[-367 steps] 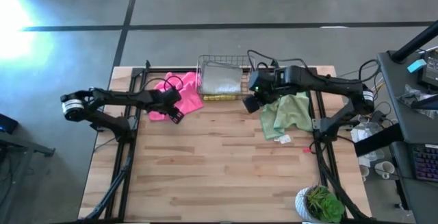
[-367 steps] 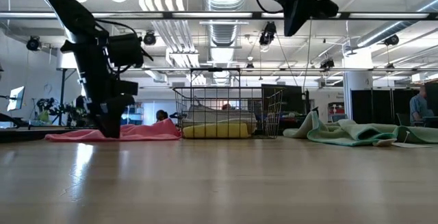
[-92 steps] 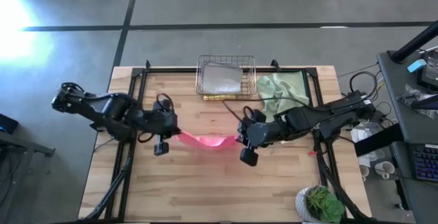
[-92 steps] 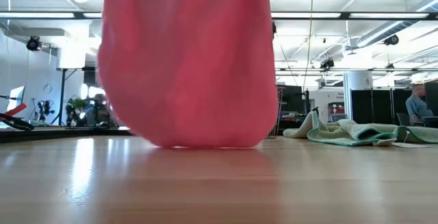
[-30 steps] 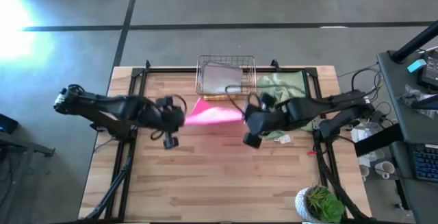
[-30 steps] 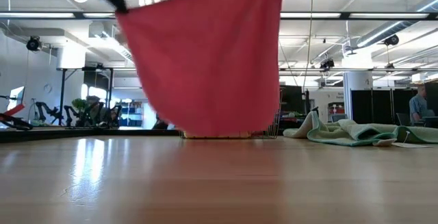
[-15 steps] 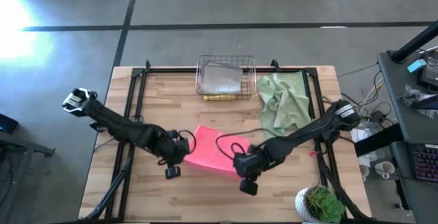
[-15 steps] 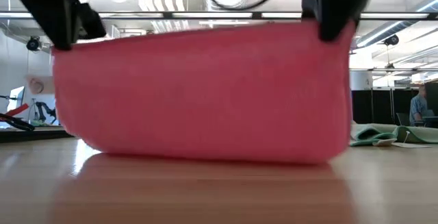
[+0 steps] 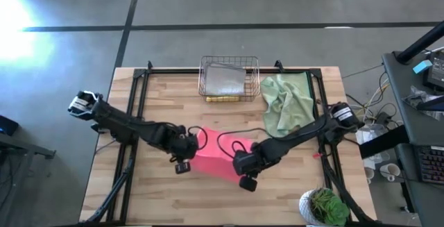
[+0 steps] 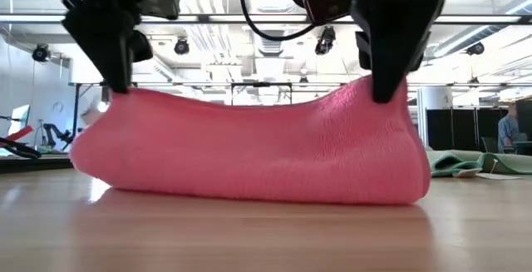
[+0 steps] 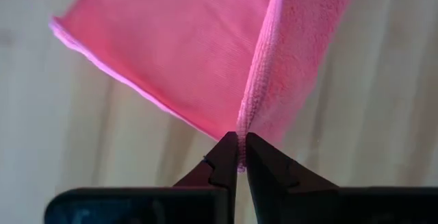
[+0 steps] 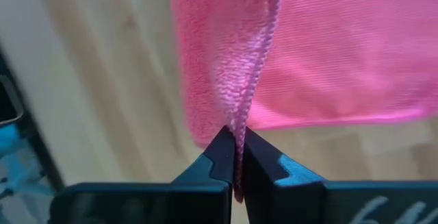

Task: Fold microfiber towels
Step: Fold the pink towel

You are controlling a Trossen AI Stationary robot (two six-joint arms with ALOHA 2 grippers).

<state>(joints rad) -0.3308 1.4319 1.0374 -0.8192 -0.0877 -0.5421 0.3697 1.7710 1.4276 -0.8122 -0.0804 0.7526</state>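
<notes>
Pinching opposite corners of the hot pink towel (image 9: 214, 154), the left gripper (image 9: 183, 159) and right gripper (image 9: 243, 172) are each clamped on its edge. The towel sags between them onto the tabletop (image 9: 166, 192), near the front; a pale green towel (image 9: 286, 104) lies beside the wire basket (image 9: 227, 78).

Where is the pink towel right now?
The pink towel lies mid-table in the high view, pinched between the left hand and right hand.
</notes>
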